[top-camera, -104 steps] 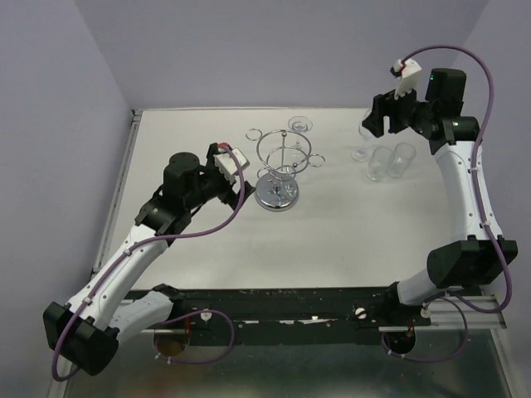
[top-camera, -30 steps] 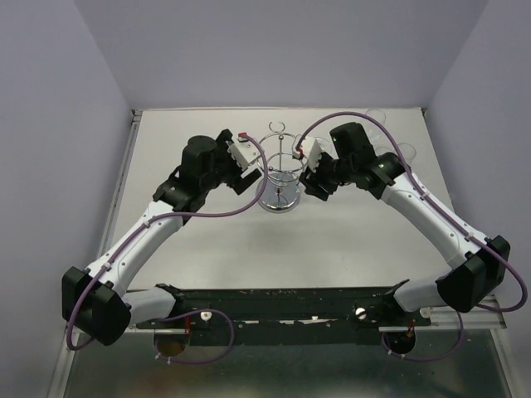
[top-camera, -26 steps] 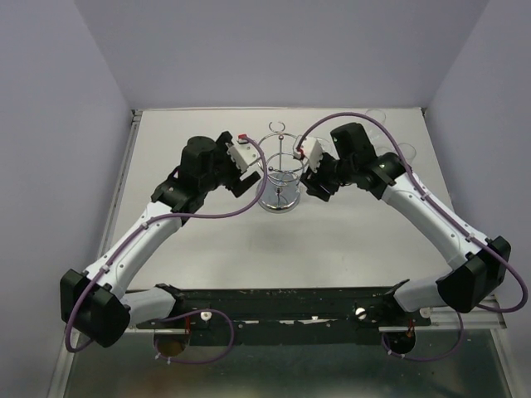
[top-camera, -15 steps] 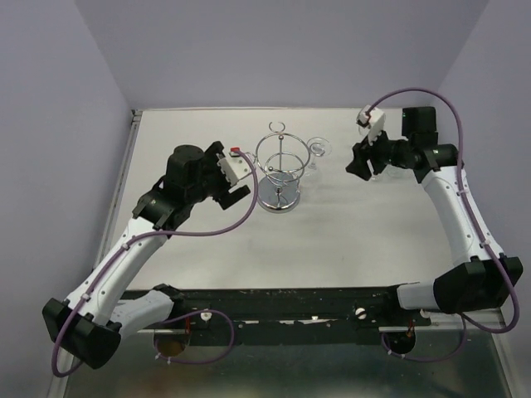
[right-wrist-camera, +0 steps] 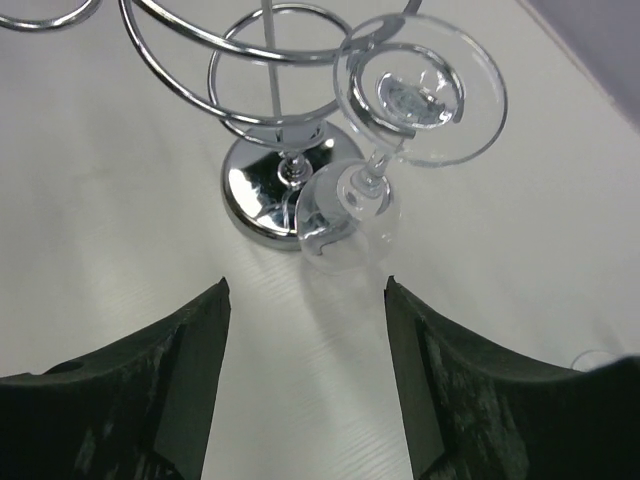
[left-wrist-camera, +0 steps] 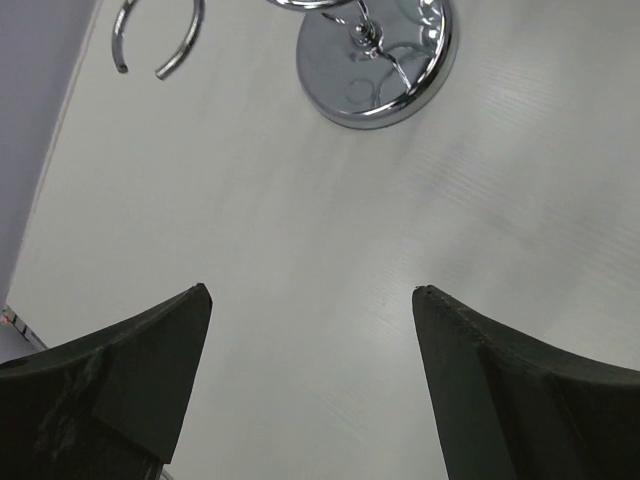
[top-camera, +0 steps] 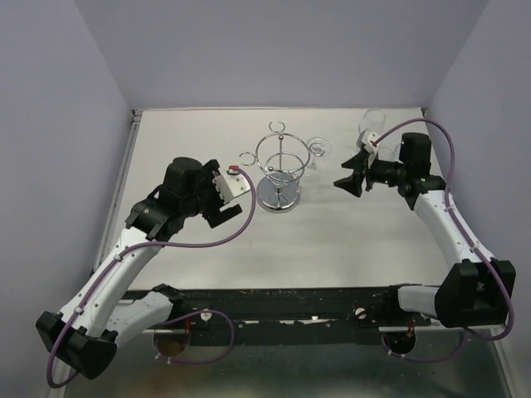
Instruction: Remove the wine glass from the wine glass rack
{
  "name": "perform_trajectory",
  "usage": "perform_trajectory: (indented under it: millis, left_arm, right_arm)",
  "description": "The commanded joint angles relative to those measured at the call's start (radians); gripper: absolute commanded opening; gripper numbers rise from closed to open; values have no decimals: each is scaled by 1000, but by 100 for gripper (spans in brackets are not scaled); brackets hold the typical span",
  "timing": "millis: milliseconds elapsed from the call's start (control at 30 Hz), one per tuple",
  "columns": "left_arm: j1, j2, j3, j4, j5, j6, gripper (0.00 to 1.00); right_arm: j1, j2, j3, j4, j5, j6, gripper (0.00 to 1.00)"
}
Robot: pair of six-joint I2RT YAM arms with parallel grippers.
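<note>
The chrome wine glass rack [top-camera: 280, 168] stands mid-table on its round mirrored base [left-wrist-camera: 376, 62]. A clear wine glass [right-wrist-camera: 385, 150] hangs upside down from a loop on the rack's right side; it also shows in the top view [top-camera: 316, 152]. My right gripper [top-camera: 348, 183] is open and empty, to the right of the glass and apart from it; in its wrist view [right-wrist-camera: 305, 285] the bowl hangs just ahead of the jaws. My left gripper [top-camera: 217, 211] is open and empty, left of and nearer than the rack; its fingertips [left-wrist-camera: 195, 300] frame bare table.
Clear glasses [top-camera: 373, 124] stand at the back right behind my right arm. An empty open loop of the rack [left-wrist-camera: 155, 35] juts out on its left side. The table's left edge [top-camera: 116, 195] runs beside my left arm.
Both arms have drawn back from the rack. The right gripper swung out to the right, then came back toward the hanging glass. The left gripper moved nearer and left.
</note>
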Motion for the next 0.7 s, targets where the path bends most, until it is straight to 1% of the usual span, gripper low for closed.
perform_trajectory:
  millis: [0, 33, 133, 200, 233, 467, 533, 667]
  left_arm:
    - [-4, -9, -9, -106, -37, 14, 99]
    - [-4, 2, 2, -121, -43, 13, 99]
    - [-4, 34, 25, -143, -77, 37, 99]
    - [-4, 59, 44, -158, -97, 52, 99]
    - [-4, 73, 56, -167, -101, 56, 99]
    - [-4, 169, 162, -221, -114, 66, 99]
    - [-4, 186, 166, -209, -124, 57, 99]
    - [-4, 191, 146, -189, -138, 43, 99]
  right_arm:
    - [-5, 35, -22, 291, -94, 18, 70]
    - [-5, 47, -35, 333, -97, 65, 69]
    - [-4, 83, -90, 520, -149, 131, 67]
    - [-4, 113, -140, 689, -148, 232, 67]
    - [-4, 133, -153, 743, -138, 249, 67]
    - [1, 267, -154, 964, -178, 360, 62]
    - [8, 302, -147, 1015, -180, 383, 61]
    - [25, 351, -133, 1059, -195, 415, 58]
